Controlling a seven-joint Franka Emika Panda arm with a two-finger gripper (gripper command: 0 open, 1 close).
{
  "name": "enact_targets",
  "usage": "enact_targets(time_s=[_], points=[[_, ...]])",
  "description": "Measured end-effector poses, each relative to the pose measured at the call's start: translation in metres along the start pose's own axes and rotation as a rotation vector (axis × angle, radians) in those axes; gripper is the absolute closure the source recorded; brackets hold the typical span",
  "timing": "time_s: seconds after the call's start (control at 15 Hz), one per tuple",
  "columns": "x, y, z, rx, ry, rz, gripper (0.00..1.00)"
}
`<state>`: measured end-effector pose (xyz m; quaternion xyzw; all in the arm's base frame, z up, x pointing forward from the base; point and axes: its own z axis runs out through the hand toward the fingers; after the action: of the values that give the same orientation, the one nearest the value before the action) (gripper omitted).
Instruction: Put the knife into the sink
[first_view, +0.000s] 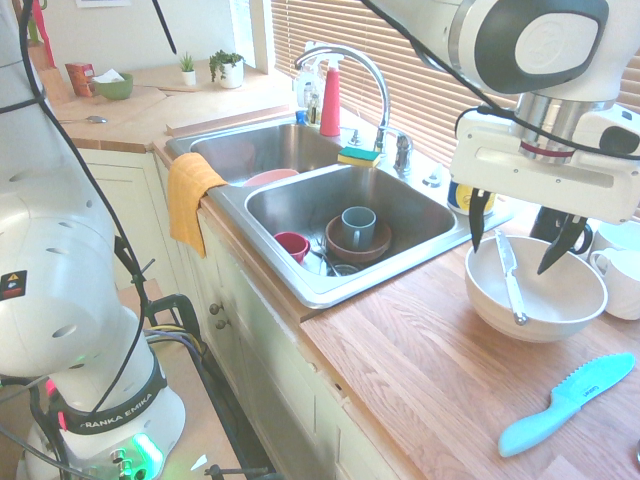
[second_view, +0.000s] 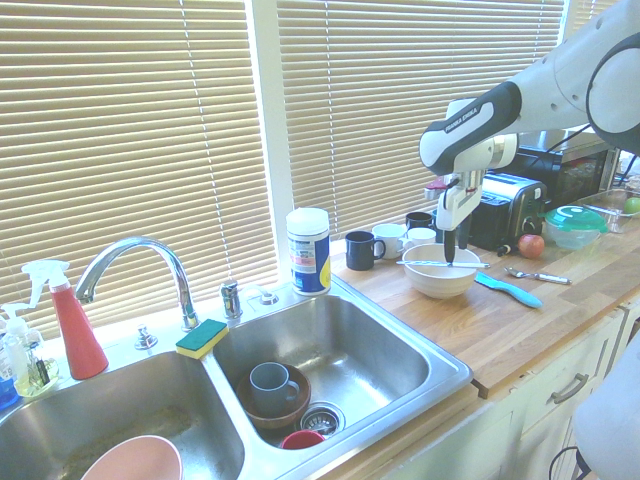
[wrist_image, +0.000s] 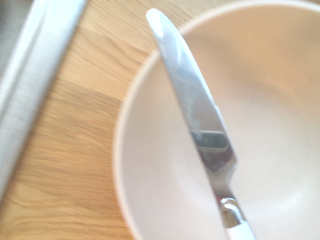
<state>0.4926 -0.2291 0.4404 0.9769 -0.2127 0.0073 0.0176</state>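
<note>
Fingers (first_view: 520, 245) spread wide, empty, above bowl (first_view: 590, 300) | knife (first_view: 510, 280) bridging its rim: stiff, slick, light | best pinched across the flat blade mid-length

We note the gripper (second_view: 449, 250) hanging directly above the white bowl (second_view: 440, 277) on the wooden counter (second_view: 520, 325) — the knife (second_view: 440, 264) lies across the bowl's rim. The sink (second_view: 340, 375) sits well apart, holding a grey mug (second_view: 269, 381) in a brown bowl (second_view: 272, 408) — a light-blue plastic knife (second_view: 507, 290) lies beside the white bowl.
</note>
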Motion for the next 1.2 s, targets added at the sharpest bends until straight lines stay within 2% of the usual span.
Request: enact_targets(time_s=[0.4,0.47,1.2], points=[[0.004,0.028,0.02,0.004,-0.023,0.013,0.0],[0.005,0.029,0.023,0.008,-0.027,0.013,1.0],[0.009,0.028,0.038,0.025,-0.036,0.024,1.0]])
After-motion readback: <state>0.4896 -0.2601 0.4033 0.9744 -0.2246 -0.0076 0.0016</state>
